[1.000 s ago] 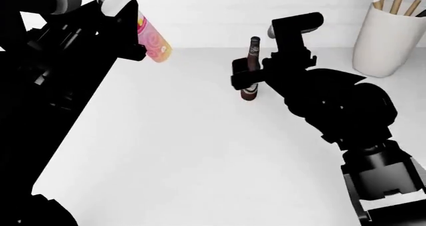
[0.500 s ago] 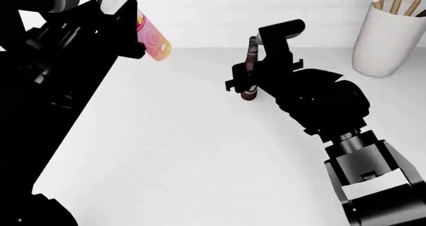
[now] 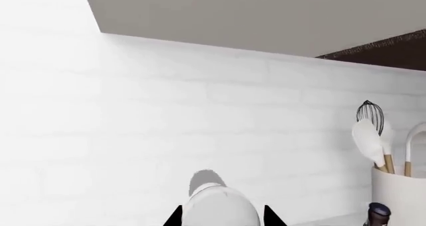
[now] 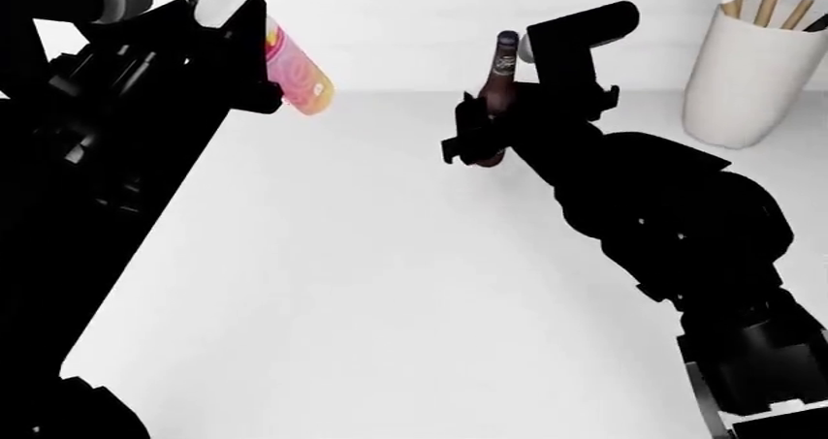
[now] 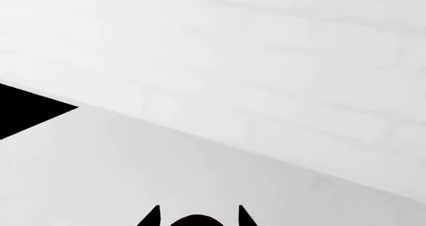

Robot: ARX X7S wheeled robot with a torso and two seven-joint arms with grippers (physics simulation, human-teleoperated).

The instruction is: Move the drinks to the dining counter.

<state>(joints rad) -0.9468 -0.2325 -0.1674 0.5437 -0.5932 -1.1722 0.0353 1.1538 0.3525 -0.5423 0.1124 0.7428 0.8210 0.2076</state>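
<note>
The left gripper (image 4: pixel 259 66), at ten o'clock in the head view, clamps the pink-and-yellow bottle (image 4: pixel 295 71). The right gripper (image 4: pixel 486 134), at one o'clock, grips the beer bottle (image 4: pixel 497 80), its fingers (image 4: pixel 456 146) closed narrowly around it.

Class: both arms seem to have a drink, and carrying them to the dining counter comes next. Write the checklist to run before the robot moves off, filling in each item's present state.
1. Left gripper holds the pink-and-yellow bottle: ok.
2. Right gripper closed around the beer bottle: ok.
3. Beer bottle off the white counter: cannot tell.
4. Beer bottle upright: ok.
5. Utensil holder apart from right arm: ok.
6. Dining counter in sight: not ok.
</note>
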